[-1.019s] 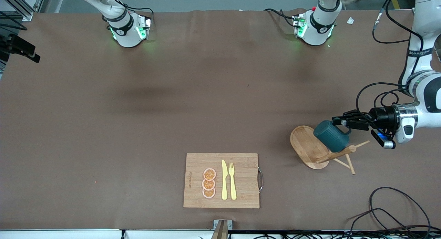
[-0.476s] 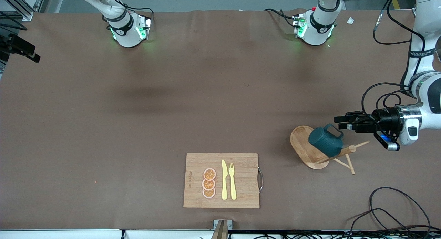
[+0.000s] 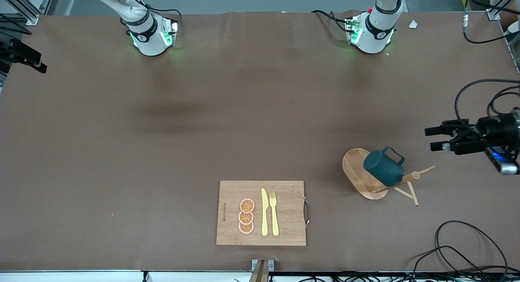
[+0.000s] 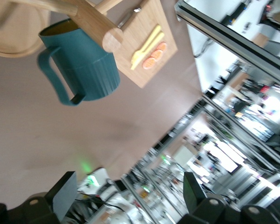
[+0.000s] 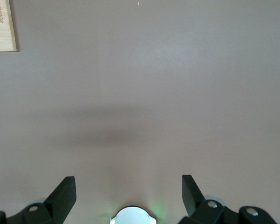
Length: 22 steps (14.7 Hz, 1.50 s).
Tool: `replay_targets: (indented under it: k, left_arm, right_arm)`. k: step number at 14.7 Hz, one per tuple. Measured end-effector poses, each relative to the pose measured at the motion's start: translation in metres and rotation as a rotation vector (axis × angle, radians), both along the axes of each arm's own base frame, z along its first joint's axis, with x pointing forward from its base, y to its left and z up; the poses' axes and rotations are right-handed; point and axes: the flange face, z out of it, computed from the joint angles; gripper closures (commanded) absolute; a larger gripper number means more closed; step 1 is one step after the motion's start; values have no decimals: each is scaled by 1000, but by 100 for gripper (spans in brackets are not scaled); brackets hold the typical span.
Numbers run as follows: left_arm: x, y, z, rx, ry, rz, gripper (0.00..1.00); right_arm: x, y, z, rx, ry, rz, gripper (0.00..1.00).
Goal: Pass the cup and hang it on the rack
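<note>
The dark teal cup rests on the wooden rack, against its post and over its oval base. Its handle sticks out free; which peg bears it is hidden. My left gripper is open and empty, apart from the cup, over the table at the left arm's end. In the left wrist view the cup sits beside the rack's post, away from my open left gripper. My right gripper is open and empty, high over bare table; that arm waits.
A wooden cutting board with a yellow knife, a fork and orange slices lies near the front edge. Black cables loop at the front corner at the left arm's end.
My left gripper let go of the cup and drew back toward the left arm's end of the table. The cup settled lower on the rack and stayed there.
</note>
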Motion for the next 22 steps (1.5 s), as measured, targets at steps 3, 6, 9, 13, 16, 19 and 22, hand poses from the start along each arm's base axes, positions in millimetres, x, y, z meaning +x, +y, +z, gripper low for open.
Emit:
replay_targets:
  k: [3, 6, 9, 13, 16, 19, 22]
  left_arm:
    - [-6, -16, 53, 188, -19, -46, 0]
    - [-16, -60, 91, 405, -81, -156, 0]
    - [-31, -101, 120, 620, -158, -270, 0]
    - [-48, -145, 146, 865, -290, -427, 0]
    - [-45, -156, 145, 913, -360, -491, 0]
    - [-41, -152, 138, 914, -386, -545, 0]
    - [-40, -161, 133, 908, -388, -567, 0]
  right_arm:
    - [0, 0, 0, -1, -2, 4, 0]
    - [0, 0, 0, -1, -2, 5, 0]
    - [0, 0, 0, -1, -3, 7, 0]
    - [0, -1, 0, -1, -3, 7, 0]
    - [0, -1, 0, -1, -3, 7, 0]
    - [0, -1, 0, -1, -3, 7, 0]
    - [0, -1, 0, -1, -3, 7, 0]
